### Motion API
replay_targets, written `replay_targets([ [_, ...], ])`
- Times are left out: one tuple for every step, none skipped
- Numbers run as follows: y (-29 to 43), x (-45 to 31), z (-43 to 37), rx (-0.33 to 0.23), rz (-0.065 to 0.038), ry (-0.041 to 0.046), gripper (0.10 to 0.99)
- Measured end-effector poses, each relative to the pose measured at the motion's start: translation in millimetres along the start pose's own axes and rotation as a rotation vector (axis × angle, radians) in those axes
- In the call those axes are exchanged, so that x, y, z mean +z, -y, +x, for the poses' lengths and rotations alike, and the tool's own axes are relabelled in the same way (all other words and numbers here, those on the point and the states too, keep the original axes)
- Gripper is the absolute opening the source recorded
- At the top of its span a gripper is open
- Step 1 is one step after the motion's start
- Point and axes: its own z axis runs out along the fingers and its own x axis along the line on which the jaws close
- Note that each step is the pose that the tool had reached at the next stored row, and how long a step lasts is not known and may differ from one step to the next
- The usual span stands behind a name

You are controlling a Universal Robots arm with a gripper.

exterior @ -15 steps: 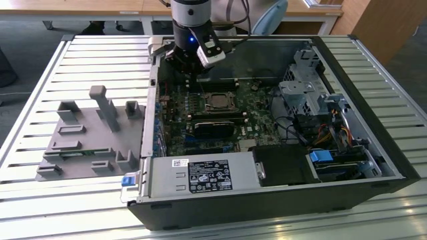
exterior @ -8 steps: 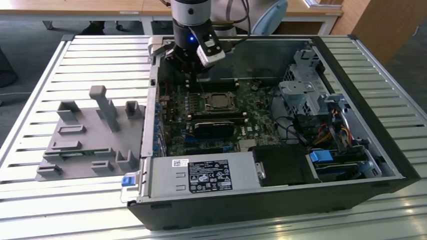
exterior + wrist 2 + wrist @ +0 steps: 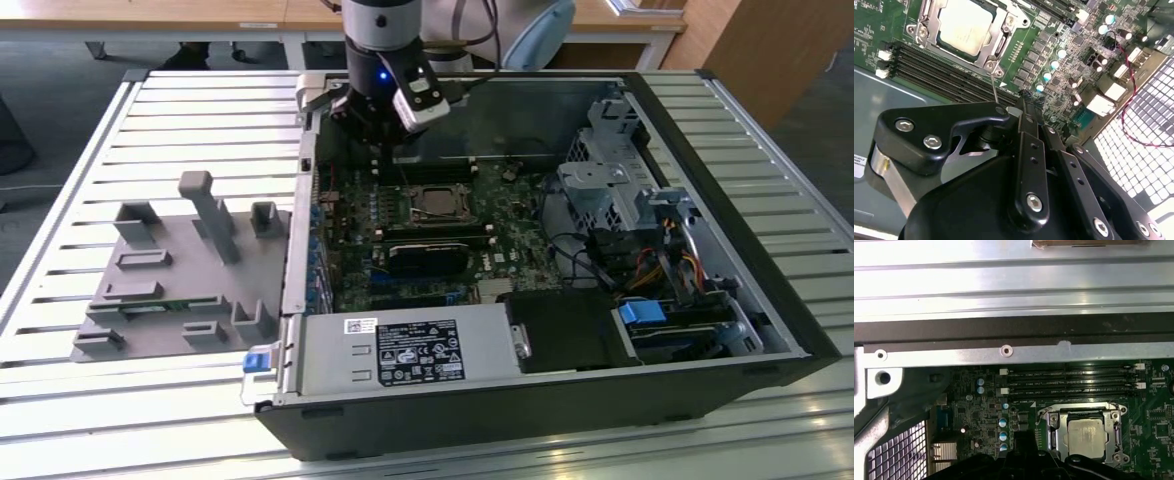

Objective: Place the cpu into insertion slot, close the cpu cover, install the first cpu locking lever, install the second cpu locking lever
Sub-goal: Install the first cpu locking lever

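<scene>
Gripper (image 3: 1021, 107) looms closest, and it's shut. Just past it the cpu (image 3: 964, 25) sits framed by its cover (image 3: 1002, 42). Light, stiff, fragile, I'd guess: hold by edges only.

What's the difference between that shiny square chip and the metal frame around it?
The cpu is a solid silver-grey plate; the cpu cover is a frame with a square window. The cpu is smaller, showing through that window; the cpu cover surrounds it. Both are square, metallic and lie flat.
</scene>
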Motion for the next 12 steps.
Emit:
replay_targets([
  [-0.5, 0.1, 0.1, 0.000, 0.000, 0.0000, 0.122],
  [-1.0, 0.1, 0.2, 0.000, 0.000, 0.0000, 0.122],
  [-1.7, 0.2, 0.4, 0.000, 0.000, 0.0000, 0.122],
  [-2.4, 0.3, 0.5, 0.000, 0.000, 0.0000, 0.122],
  [-3.0, 0.4, 0.6, 0.000, 0.000, -0.0001, 0.122],
  [-3.4, 0.5, 0.7, 0.000, 0.000, 0.0000, 0.122],
  [-3.7, 0.7, 0.8, 0.000, 0.000, 0.0001, 0.122],
  [-4.0, 1.0, 0.9, 0.000, 0.000, 0.0001, 0.122],
  [-4.4, 1.2, 1.0, 0.000, 0.000, 0.0001, 0.122],
  [-5.0, 1.3, 1.1, 0.000, 0.000, 0.0000, 0.122],
  [-5.5, 1.5, 1.1, 0.000, 0.000, -0.0001, 0.122],
  [-6.0, 1.7, 1.2, 0.000, 0.000, 0.0000, 0.122],
])
